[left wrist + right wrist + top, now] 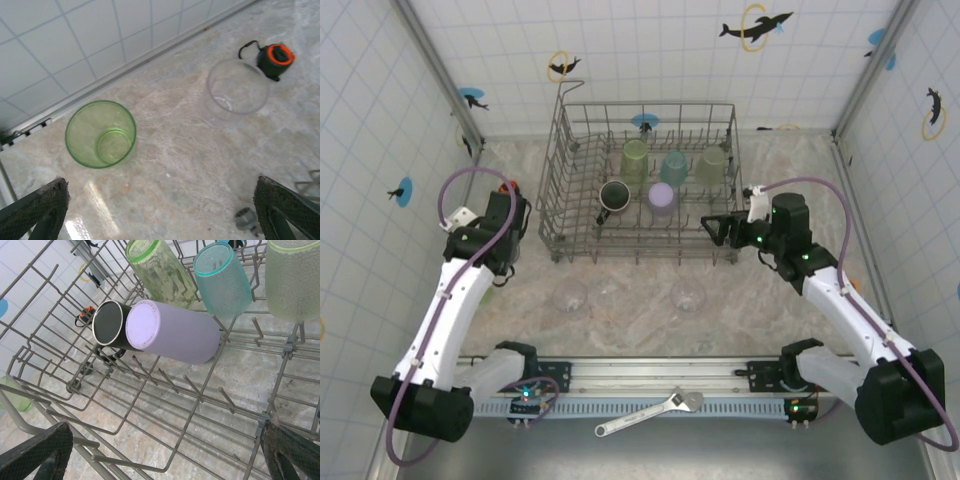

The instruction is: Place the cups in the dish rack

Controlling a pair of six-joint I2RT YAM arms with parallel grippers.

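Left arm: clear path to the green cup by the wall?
Probably yes: the left gripper is open, the green cup stands upright just ahead with nothing between, and the clear cup sits apart.

The marbled table (770, 310) carries the dish rack (650, 248), clear cups (688, 294), a green cup (100, 133) and a tape measure (275, 59).

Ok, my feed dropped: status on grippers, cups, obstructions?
Left gripper open, empty, by green cup and clear cup; right gripper open at dish rack's front. Five cups racked; clear ones wait on table. Tape measure beside clear cup.
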